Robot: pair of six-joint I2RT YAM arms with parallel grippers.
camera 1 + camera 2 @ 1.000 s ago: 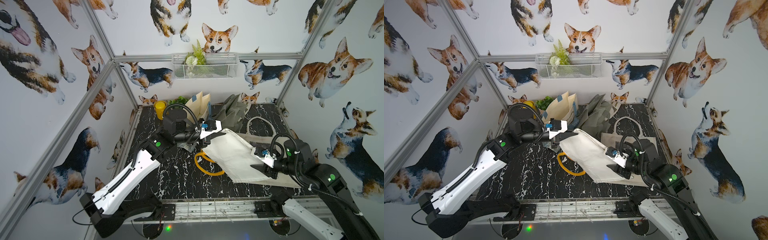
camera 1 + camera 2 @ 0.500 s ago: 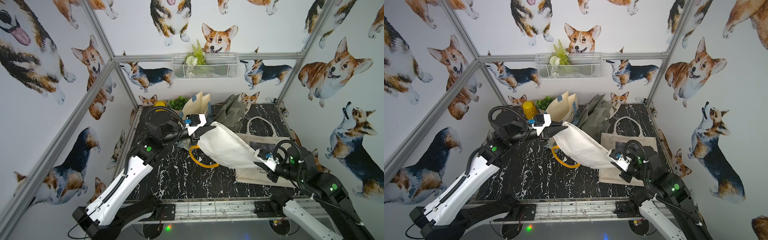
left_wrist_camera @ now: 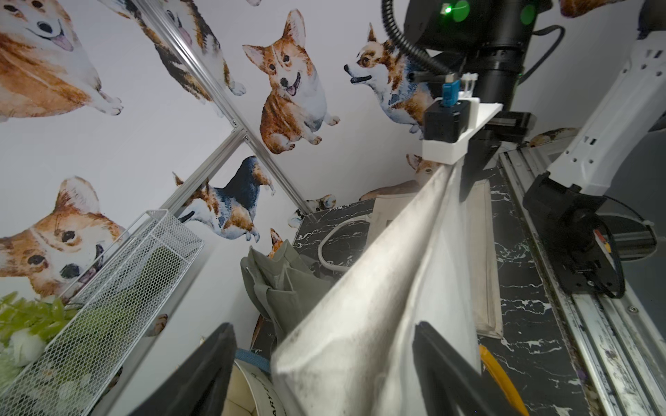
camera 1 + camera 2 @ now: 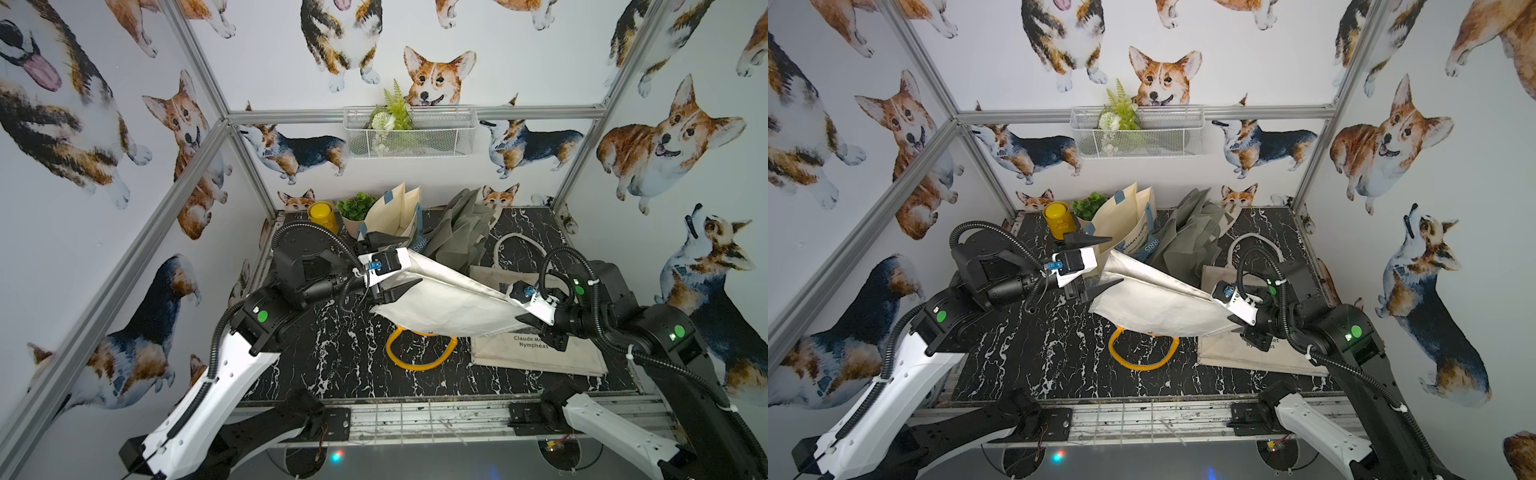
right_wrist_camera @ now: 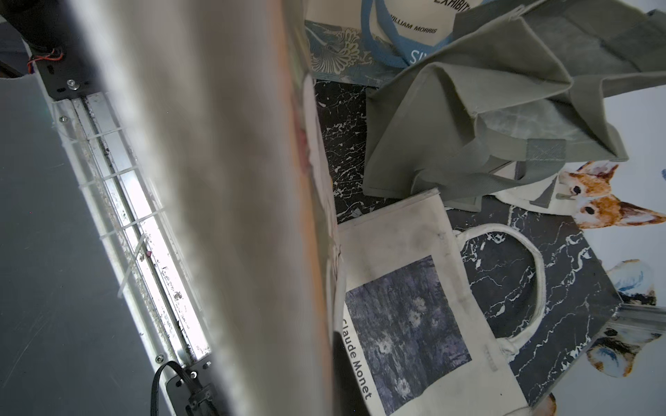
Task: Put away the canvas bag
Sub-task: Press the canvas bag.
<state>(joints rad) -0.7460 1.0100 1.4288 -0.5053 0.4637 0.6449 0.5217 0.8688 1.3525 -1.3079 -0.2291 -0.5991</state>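
The left claw [image 3: 324,326] stands wide. Its two black fingers [image 3: 205,363] sit either side of one end of the white canvas bag [image 4: 449,303], with a gap showing on each side, so it appears to grip nothing. The right claw [image 4: 519,318] is pinched tight on the bag's opposite corner and, as far as I can judge, carries it alone.

The bag hangs in the air between the two arms. Its long axis runs from claw to claw and slopes down toward the right arm. Its yellow looped handle [image 4: 390,349] droops to the black marbled surface [image 4: 332,365]. The bag therefore lies straight ahead of the left claw, between its jaws, and both arms are right at it.

Beneath the right claw, a flat cream tote with a dark printed picture [image 4: 540,359] lies on the surface. Toward the back are a crumpled grey-green cloth bag [image 4: 457,237] and an upright cream bag with blue trim [image 4: 395,212], the latter just behind the left claw. A white wire basket [image 4: 436,141] hangs on the back one of the corgi-patterned walls [image 4: 104,124].
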